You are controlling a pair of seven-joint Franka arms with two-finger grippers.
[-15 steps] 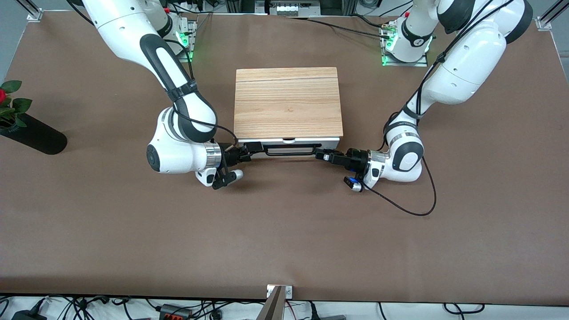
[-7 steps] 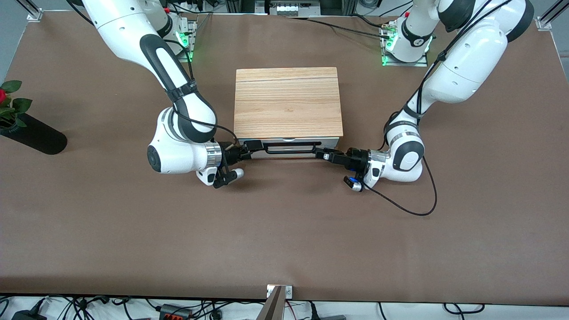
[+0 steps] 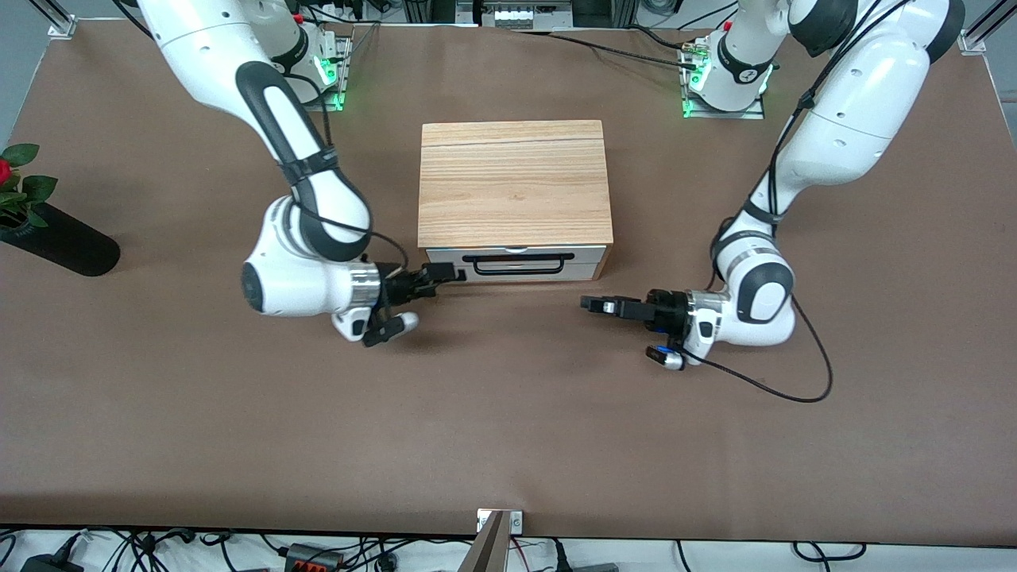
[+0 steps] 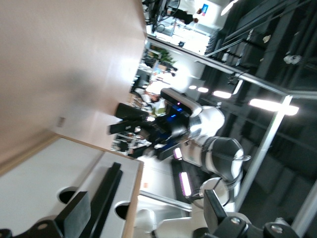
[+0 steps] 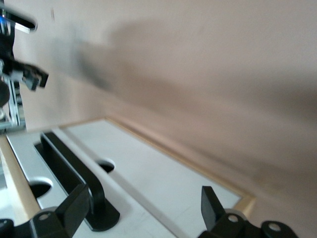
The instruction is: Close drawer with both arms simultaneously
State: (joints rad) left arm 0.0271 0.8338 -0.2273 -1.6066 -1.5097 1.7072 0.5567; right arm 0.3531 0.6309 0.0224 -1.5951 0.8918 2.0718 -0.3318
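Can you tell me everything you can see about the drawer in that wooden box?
The drawer has a white front panel with a long black wire handle across it. It sits pushed in, flush with the box's front, under the flat wooden top, so none of its floor shows. It faces the front camera from the middle of the brown table. Nothing touches it.

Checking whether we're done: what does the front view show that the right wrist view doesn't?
Front view only: the whole wooden box, the drawer pushed in flush, the right gripper off one front corner, and a plant at the table edge. Right wrist view only: a close look along the white drawer front, with open space between its own fingers. Both show the black handle and the left gripper, clear of the drawer.
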